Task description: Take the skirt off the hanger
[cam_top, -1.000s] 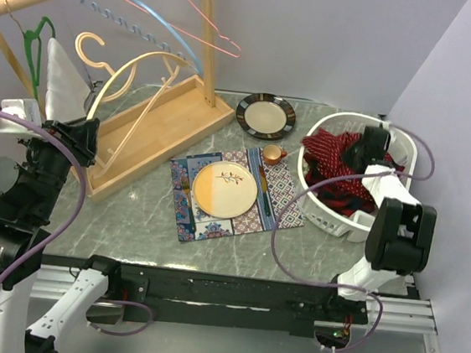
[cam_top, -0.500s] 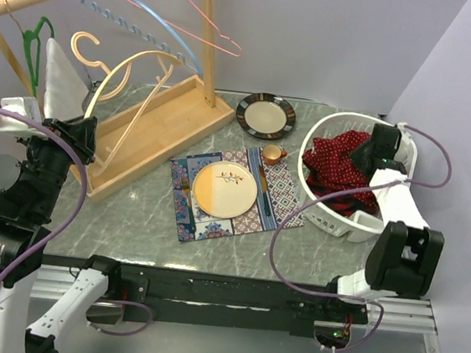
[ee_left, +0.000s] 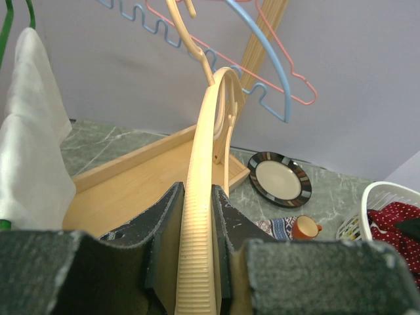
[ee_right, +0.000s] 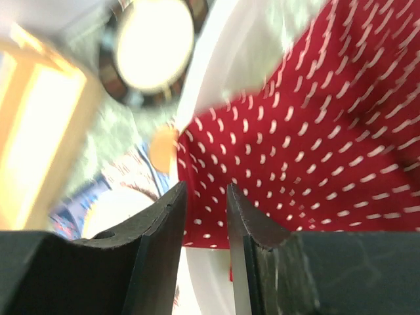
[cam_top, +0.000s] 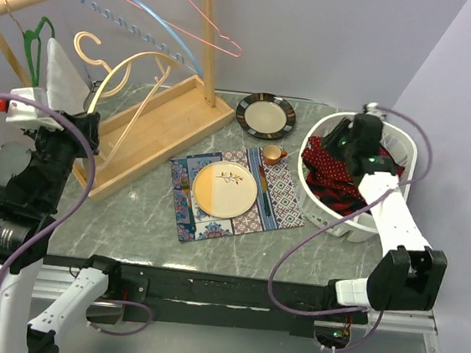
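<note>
- On the left, we see the left gripper (ee_left: 198, 216) clamped on the ribbed cream hanger (ee_left: 205, 144), beside the wooden rack (cam_top: 165, 123).
- On the right, the red dotted skirt (cam_top: 328, 163) lies in the white basket (cam_top: 317, 217).
- Above it, the right gripper (ee_right: 205, 197) has its jaws slightly apart, holding nothing.

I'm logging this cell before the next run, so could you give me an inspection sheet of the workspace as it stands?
Surface: green marbled table, no spills seen.
Job's things: red dotted skirt lies in the white laundry basket, off the cream hanger.
Clutter: placemat with plate; dark-rimmed plate; orange cup; wooden rack with pink hanger, blue hanger, green hanger, white cloth.
Grippers: left gripper shut on the cream hanger; right gripper open over the skirt.
Cables: a purple cable loops off each arm.
Surroundings: plain walls behind and to the right.
</note>
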Motion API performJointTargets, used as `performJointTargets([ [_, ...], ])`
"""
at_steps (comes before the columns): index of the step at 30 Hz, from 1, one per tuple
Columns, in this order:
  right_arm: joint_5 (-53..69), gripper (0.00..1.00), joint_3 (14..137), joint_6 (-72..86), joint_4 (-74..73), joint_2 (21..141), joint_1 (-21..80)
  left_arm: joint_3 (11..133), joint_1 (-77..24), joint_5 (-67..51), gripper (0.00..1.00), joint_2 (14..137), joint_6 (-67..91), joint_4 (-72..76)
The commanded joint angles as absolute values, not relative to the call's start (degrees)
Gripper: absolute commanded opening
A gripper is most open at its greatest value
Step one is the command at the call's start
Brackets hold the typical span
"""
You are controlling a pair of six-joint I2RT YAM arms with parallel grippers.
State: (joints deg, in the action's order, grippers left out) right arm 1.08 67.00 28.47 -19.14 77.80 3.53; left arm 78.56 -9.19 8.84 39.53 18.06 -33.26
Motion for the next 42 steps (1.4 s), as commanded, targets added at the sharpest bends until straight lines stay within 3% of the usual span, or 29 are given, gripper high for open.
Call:
performJointTargets([
  [1, -2.9, 0.38, 60.5, 30.8, -16.4, 83.0, 3.6, 78.6, -9.0, 10.4, 0.01, 41.2, 17.5, -28.0],
  [7, -7.6, 0.37, 59.1, 32.0, -16.3, 89.1, 1.8, 81.5, -9.0, 14.1, 0.01, 45.3, 17.4, -27.3],
  [13, -13.0, 0.44, 62.0, 30.1, -20.8, 83.2, 2.6, 89.1, -9.0, 17.9, 0.01, 52.3, 16.9, -28.6],
  [16, -12.5, 0.59, 61.1, 29.0, -20.8, 75.5, 2.9, 93.2, -9.0, 21.3, 0.01, 56.7, 16.1, -29.8],
  [17, -11.7, 0.71, 60.6, 28.6, -20.8, 74.0, 3.1, 93.8, -9.0, 22.1, 0.01, 58.0, 16.1, -30.1],
  [21, -9.8, 1.00, 62.2, 26.7, -23.3, 69.2, 3.7, 93.1, -9.1, 27.1, 0.01, 58.3, 17.0, -30.8],
  [31, -7.3, 1.00, 66.3, 26.5, -26.8, 62.1, 6.0, 91.8, -9.1, 32.4, 0.01, 57.6, 10.0, -28.7],
  [42, -15.9, 1.00, 71.5, 27.9, -24.7, 60.6, 14.4, 91.1, -9.1, 39.5, 0.01, 61.0, 1.1, -20.7],
])
